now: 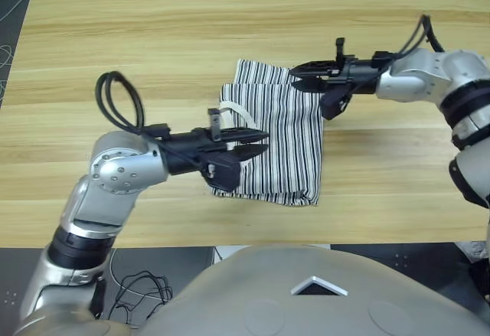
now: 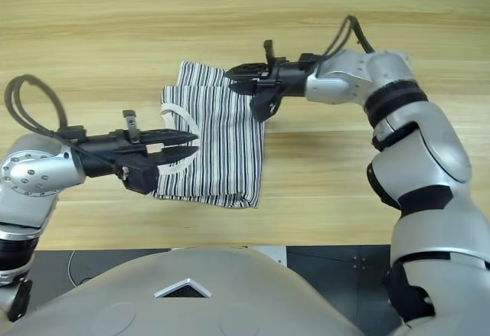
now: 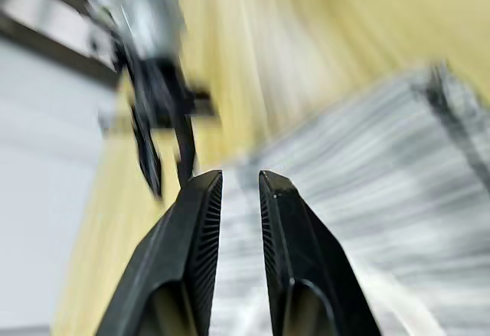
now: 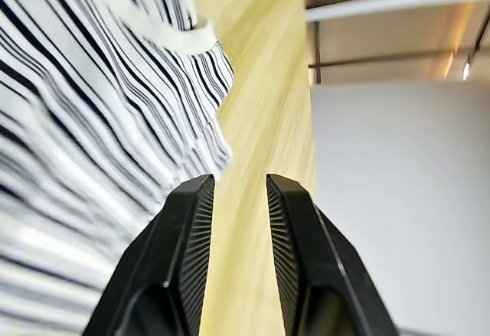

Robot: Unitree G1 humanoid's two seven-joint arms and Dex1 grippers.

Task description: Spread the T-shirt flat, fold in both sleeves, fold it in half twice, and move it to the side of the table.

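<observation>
T-shirt count: one T-shirt point(image 1: 279, 137), black-and-white striped, folded into a layered upright rectangle.
T-shirt place: it lies on the bench point(image 1: 153, 30), about midway between the two arms and nearer the front edge than the far one. Bare wood shows on every side of it.
T-shirt detail: a white collar point(image 1: 233, 114) curves out along the shirt's left edge. The top layer sits a little askew, so a lower layer shows at the far left corner.
Claw count: two, one on each arm.
Left claw point(image 1: 259, 142): it points across the shirt's left edge and over the collar, tips over the striped cloth. Its two fingers point(image 3: 203, 213) stand a little apart with nothing between them. Whether they touch the cloth I cannot tell.
Right claw point(image 1: 297, 76): it is at the shirt's far right corner, tips over the far edge. Its fingers point(image 4: 191, 229) are likewise apart and hold nothing, with cloth and bare wood showing through the gap.
Bench: light wood planks that carry the shirt.
Around: a black cable loop point(image 1: 115, 99) arches above the left forearm, and another cable runs along the right arm. Nothing lies between either claw and the shirt.
</observation>
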